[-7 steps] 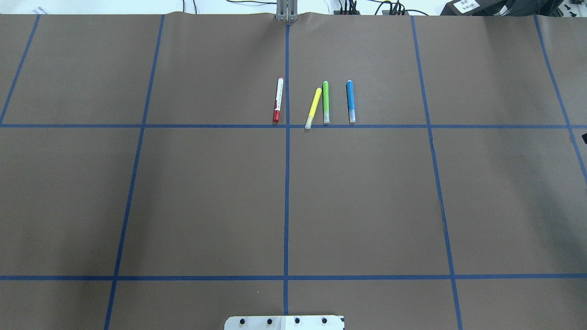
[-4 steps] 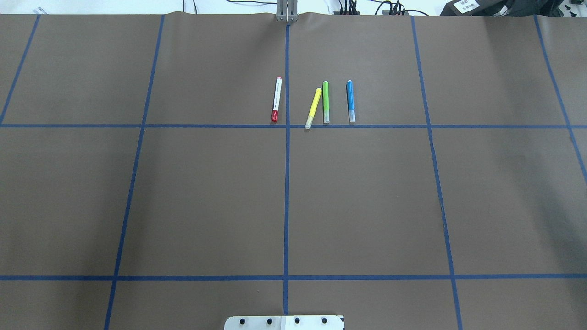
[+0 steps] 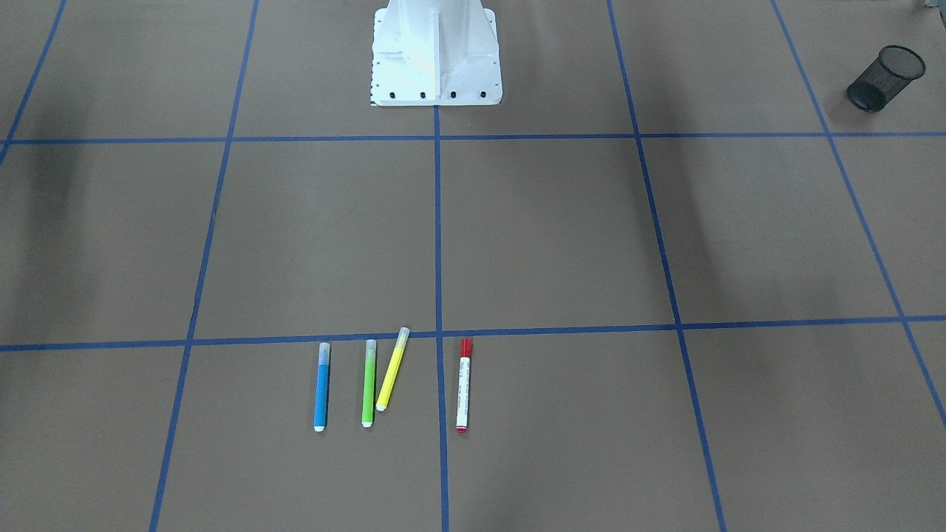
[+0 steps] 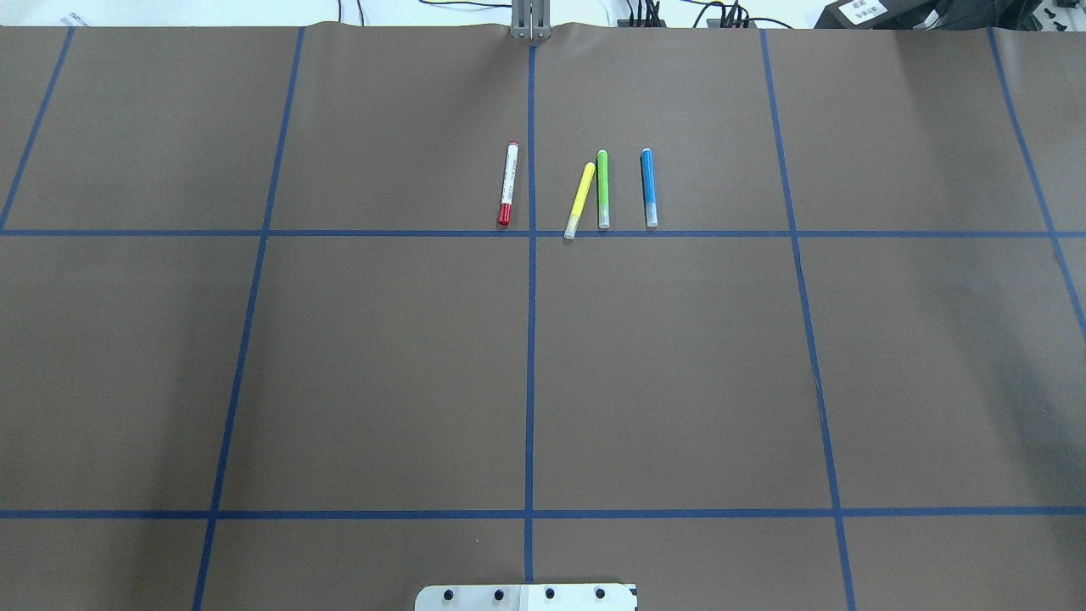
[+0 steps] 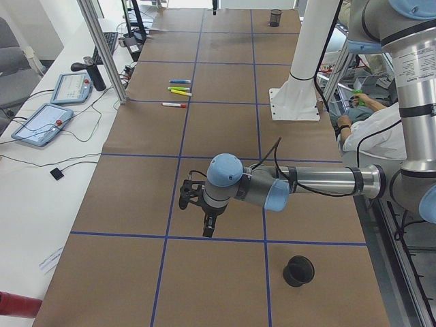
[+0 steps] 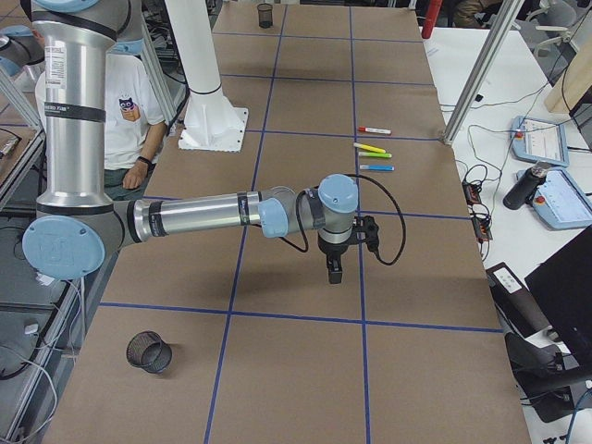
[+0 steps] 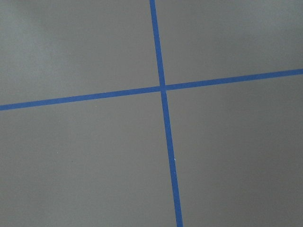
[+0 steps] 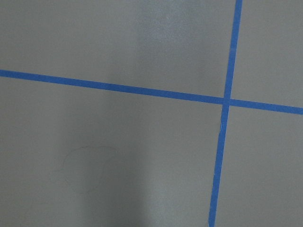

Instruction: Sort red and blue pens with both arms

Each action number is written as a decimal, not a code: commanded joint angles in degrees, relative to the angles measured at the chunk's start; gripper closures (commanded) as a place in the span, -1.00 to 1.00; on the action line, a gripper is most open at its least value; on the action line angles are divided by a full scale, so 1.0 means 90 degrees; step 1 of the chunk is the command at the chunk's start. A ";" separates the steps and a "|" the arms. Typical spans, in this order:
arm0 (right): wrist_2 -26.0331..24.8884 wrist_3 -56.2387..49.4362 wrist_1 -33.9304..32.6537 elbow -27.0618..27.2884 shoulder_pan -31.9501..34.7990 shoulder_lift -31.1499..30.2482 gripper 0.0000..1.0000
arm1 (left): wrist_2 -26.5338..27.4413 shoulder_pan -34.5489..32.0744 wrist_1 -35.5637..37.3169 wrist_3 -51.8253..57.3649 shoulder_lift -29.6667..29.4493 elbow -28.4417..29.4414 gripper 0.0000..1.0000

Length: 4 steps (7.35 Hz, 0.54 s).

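Presently both pens lie flat toward the middle of the worktop's (image 4: 382, 356) far edge, the red pen (image 4: 507, 183) and blue pen (image 4: 648, 187) flanking the green marker (image 4: 602, 188) and yellow marker (image 4: 580, 200), which seem to touch. We cannot tell whether the left gripper (image 5: 208, 230) or right gripper (image 6: 332, 271) is apart or together. Risks, we judge: barrels rolling, wrong marker grabbed. Red barrel's print unreadable.

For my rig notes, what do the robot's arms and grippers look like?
Both the left arm and right arm are silver tubes with grey joints and pale blue round caps, small print on the upright sections, and a black cable looping at each wrist. The left gripper and right gripper are black.
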 commanded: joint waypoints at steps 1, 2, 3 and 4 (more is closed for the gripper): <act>0.0261 -0.0005 0.0009 0.0002 0.0000 -0.0015 -1.00 | -0.0442 0.0001 0.0016 -0.0074 0.0000 -0.0071 -1.00; 0.0292 -0.0015 0.0019 0.0080 0.0000 -0.0025 -1.00 | -0.0784 -0.0008 0.0026 -0.0064 0.0039 -0.0100 -1.00; 0.0283 -0.0073 0.0009 0.0216 0.0000 -0.0131 -1.00 | -0.0758 0.0011 0.0006 -0.0025 0.0049 -0.0061 -1.00; 0.0205 -0.0102 0.0019 0.0198 0.0000 -0.0123 -1.00 | -0.0739 0.0021 -0.0013 -0.0015 0.0049 -0.0061 -1.00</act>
